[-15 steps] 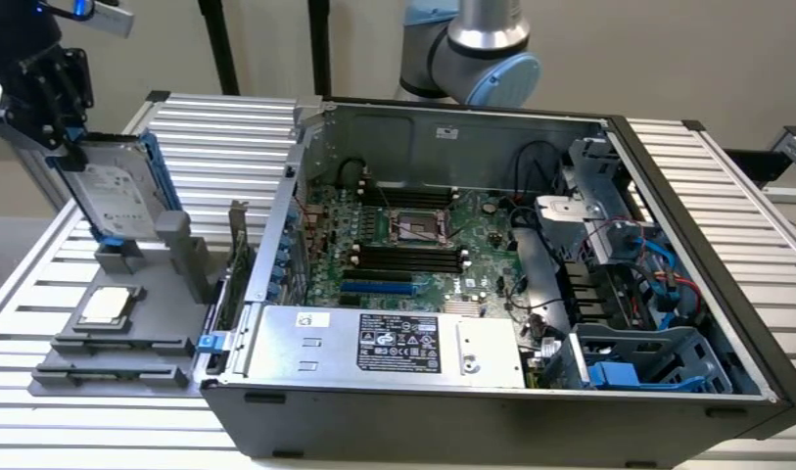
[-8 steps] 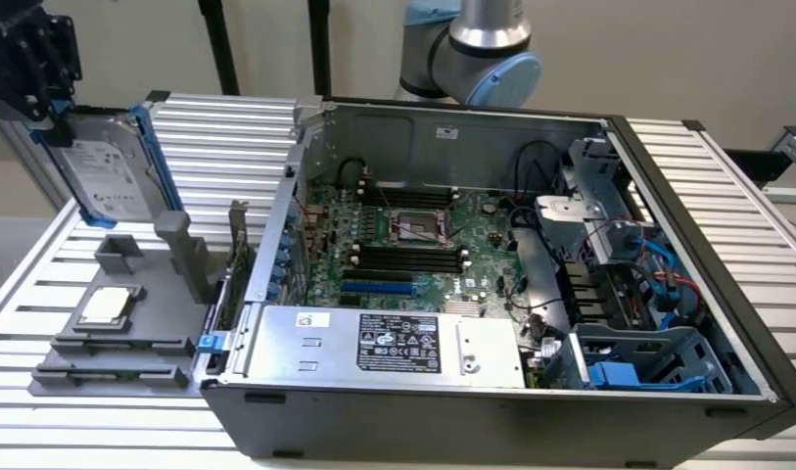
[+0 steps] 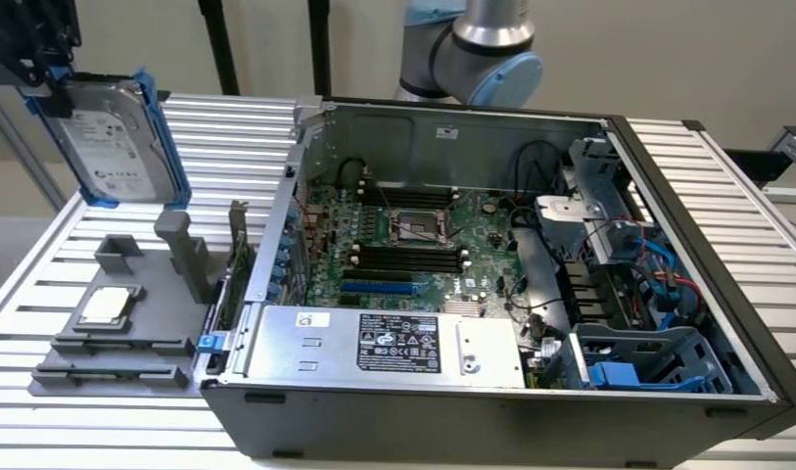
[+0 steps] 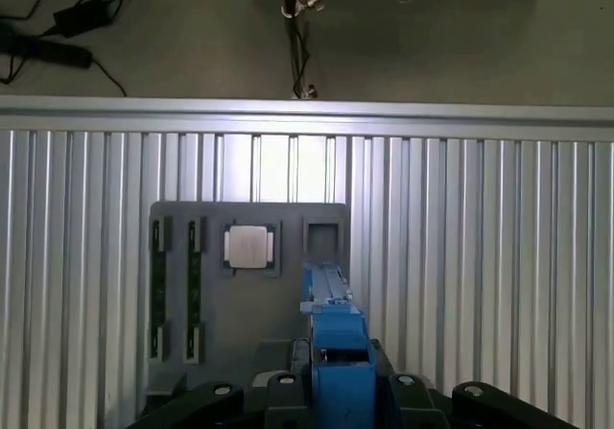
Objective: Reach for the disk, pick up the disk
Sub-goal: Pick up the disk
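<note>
The disk (image 3: 117, 147) is a silver-grey hard drive with a white label in a bright blue carrier. It hangs upright in the air at the exterior view's upper left, above the grey fixture plate (image 3: 123, 328). My gripper (image 3: 45, 88) is shut on its upper edge. In the wrist view the blue carrier edge of the disk (image 4: 331, 328) runs out from between my gripper (image 4: 341, 391) fingers, with the fixture plate (image 4: 249, 338) well below it.
A small square silver chip (image 3: 107, 305) (image 4: 249, 247) rests in the fixture, next to a tall grey post (image 3: 189, 253). The open computer case (image 3: 711, 225) stands at the exterior view's right, with the silver power supply box (image 3: 398, 343) inside. The ribbed aluminium table (image 4: 480, 256) lies underneath.
</note>
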